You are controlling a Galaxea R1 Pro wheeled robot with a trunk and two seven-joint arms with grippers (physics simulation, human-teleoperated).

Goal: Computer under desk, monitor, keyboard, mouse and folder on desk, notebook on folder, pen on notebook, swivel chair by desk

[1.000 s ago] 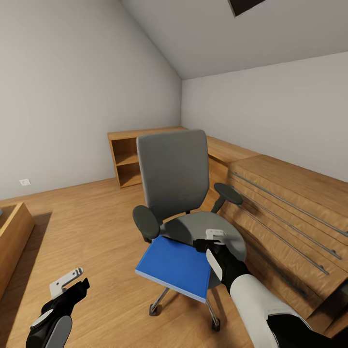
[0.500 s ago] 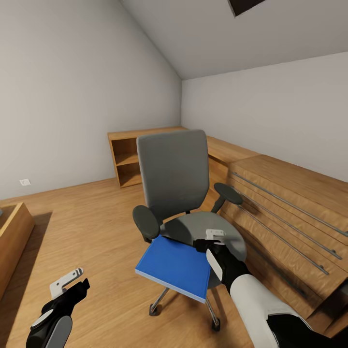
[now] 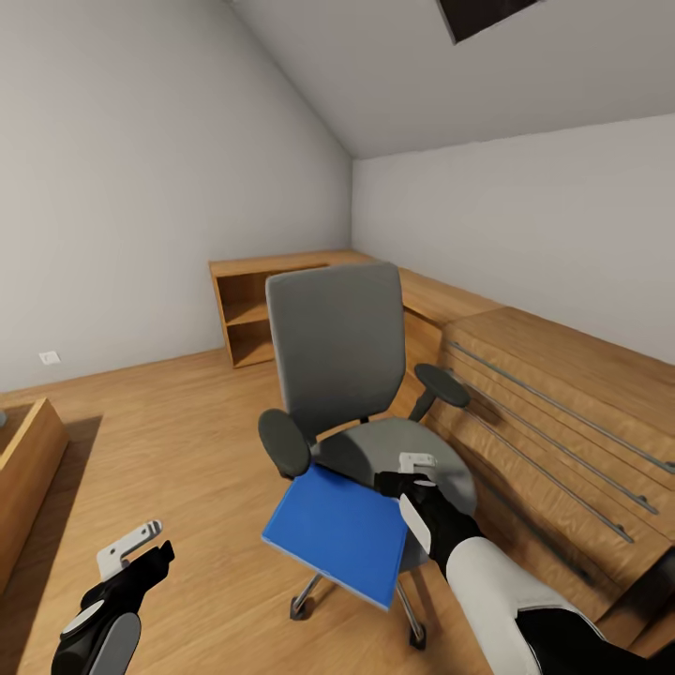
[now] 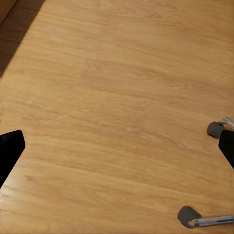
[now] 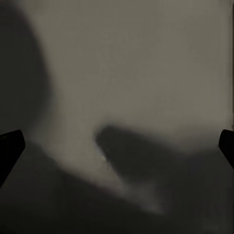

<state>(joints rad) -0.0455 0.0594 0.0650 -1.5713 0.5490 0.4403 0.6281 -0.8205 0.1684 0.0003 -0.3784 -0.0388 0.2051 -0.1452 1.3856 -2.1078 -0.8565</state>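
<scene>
One folder (image 3: 339,532) edge overhangs the swivel chair (image 3: 349,375) seat.

Legible text, labels, brands, numbers, signs: none. You had nothing readable on any surface in the head or wrist views.

The swivel chair (image 3: 347,375) has matt grey cloth on back and seat, matt black plastic armrests and shiny chrome legs. The folder (image 3: 339,532) looks smooth, matt blue. The floor (image 4: 112,97) is satin wood with visible grain, like the drawer cabinet (image 3: 553,422), whose rails are brushed metal.
</scene>
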